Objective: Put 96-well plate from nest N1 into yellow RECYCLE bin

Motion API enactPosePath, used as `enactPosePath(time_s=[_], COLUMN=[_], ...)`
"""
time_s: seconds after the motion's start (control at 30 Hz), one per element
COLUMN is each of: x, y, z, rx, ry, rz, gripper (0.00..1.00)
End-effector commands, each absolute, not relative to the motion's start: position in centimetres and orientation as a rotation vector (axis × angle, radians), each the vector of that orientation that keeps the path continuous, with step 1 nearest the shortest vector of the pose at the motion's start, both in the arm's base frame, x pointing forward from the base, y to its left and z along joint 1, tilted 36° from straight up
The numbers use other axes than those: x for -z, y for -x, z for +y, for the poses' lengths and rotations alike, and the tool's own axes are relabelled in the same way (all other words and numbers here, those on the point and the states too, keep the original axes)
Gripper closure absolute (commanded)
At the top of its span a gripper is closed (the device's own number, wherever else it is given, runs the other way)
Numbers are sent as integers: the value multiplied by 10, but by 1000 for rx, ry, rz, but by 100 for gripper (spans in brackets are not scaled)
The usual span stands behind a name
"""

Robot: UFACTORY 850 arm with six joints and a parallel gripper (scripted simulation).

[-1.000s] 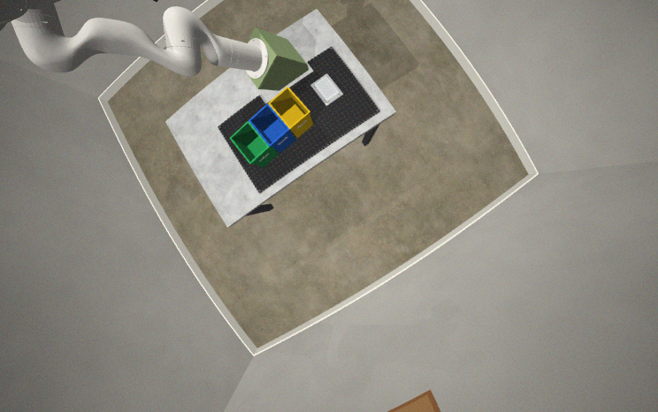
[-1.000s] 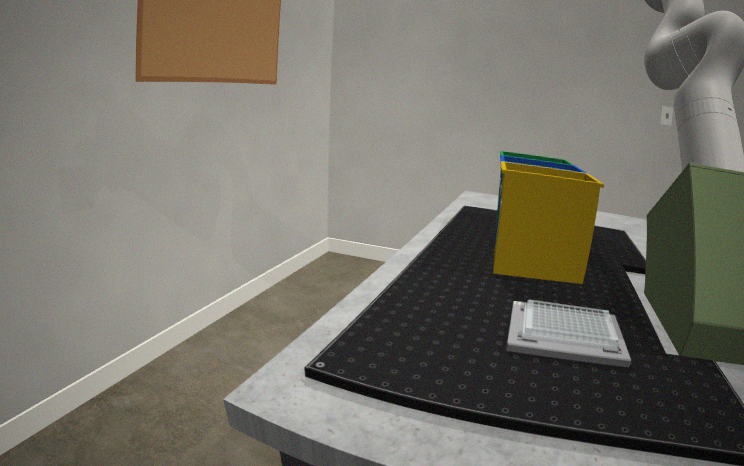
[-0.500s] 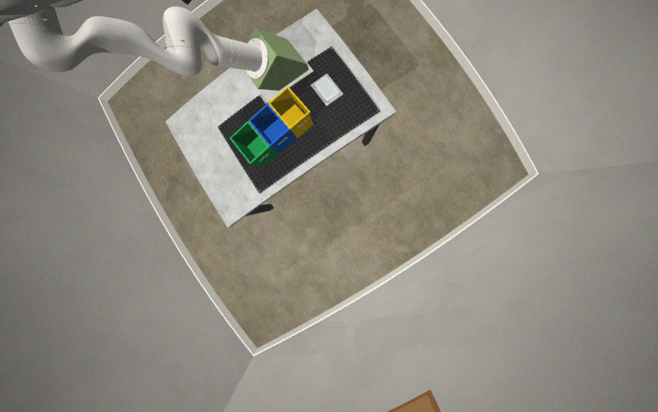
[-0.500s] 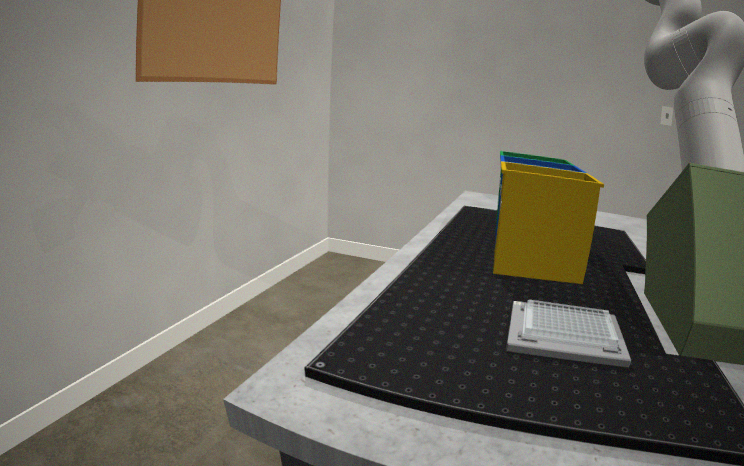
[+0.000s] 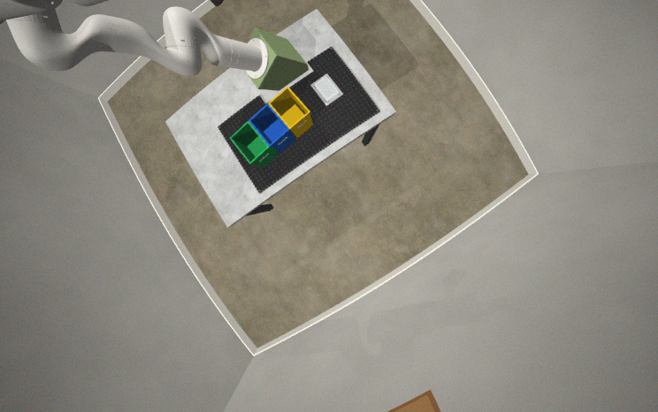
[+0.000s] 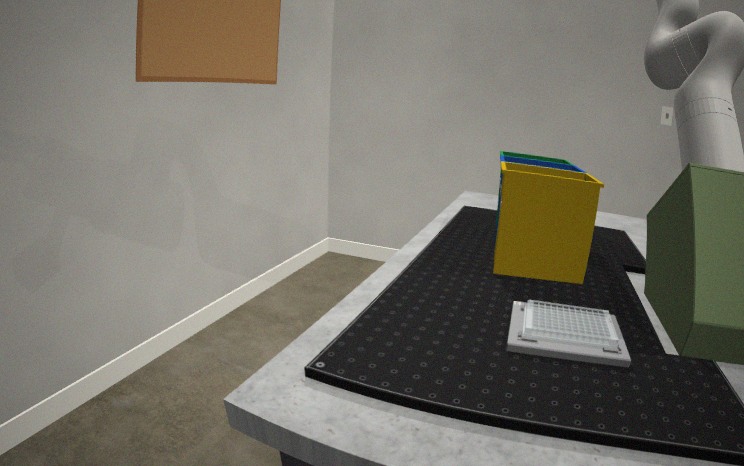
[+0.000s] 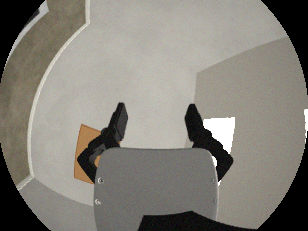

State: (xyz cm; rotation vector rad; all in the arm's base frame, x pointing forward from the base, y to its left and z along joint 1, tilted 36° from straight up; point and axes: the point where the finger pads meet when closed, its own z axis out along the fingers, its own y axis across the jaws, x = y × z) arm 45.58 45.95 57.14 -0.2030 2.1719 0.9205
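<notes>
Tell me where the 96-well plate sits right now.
In the exterior view the 96-well plate lies in its plate nest on the black breadboard, in front of the yellow bin.
</notes>
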Motion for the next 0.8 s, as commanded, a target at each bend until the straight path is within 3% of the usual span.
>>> enactPosePath(time_s=[0.0,0.77], x=[-553,-468], y=[-456,-447], z=[467,488], rx=[-877,-680], ry=[282,724], rz=[2214,2258], gripper=[0,0])
